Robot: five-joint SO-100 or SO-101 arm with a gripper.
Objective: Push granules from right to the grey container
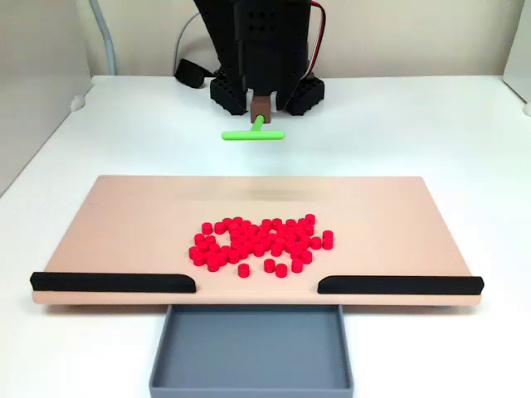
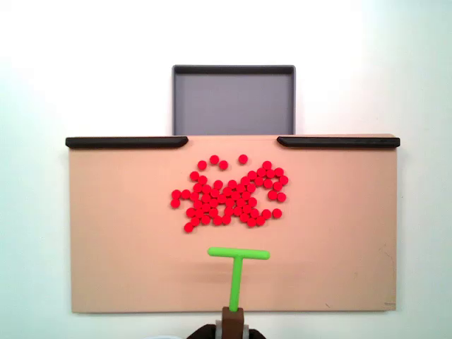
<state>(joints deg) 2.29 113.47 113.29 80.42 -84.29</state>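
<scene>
The granules [image 1: 261,240] [image 2: 229,198] are small red pellets lying in a loose cluster on the middle of the tan board [image 1: 124,224] [image 2: 120,261]. A few strays lie on the side toward the grey container [image 1: 249,352] [image 2: 233,99]. That shallow tray sits against the board's edge, at the gap between two black strips, and holds nothing. My gripper [image 1: 260,106] [image 2: 232,318] is shut on the brown block at the stem end of a green T-shaped stick [image 1: 253,133] [image 2: 239,253]. The stick's crossbar faces the granules on the side away from the container, a short gap from the cluster.
Black edge strips [image 1: 112,283] [image 1: 398,285] [image 2: 127,142] [image 2: 337,142] line the board's container side on either flank of the gap. The arm's black base [image 1: 265,87] stands behind the board on a white table [image 1: 431,133]. Bare board lies left and right of the cluster.
</scene>
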